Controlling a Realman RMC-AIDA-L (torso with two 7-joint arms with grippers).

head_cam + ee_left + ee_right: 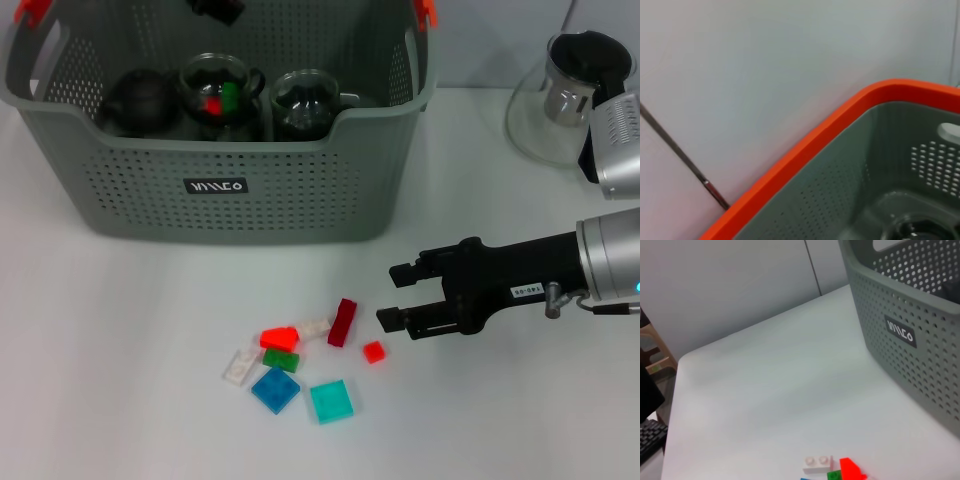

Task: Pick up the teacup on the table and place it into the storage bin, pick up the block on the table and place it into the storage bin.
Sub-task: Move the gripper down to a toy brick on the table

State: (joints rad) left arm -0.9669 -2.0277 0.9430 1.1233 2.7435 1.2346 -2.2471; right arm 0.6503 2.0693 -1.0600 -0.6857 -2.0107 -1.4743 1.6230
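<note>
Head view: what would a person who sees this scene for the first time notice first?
Probably the storage bin, large and grey-green, at the far left of the table, with dark teacups inside it. Next, the bright scatter of small blocks on the white table in front of it. The right pincer, black and open, hovers just right of the small red block.

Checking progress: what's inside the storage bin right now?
The storage bin holds a dark teapot and two glass teacups; the middle cup carries red and green blocks. The front wall hides the bin's floor.
</note>
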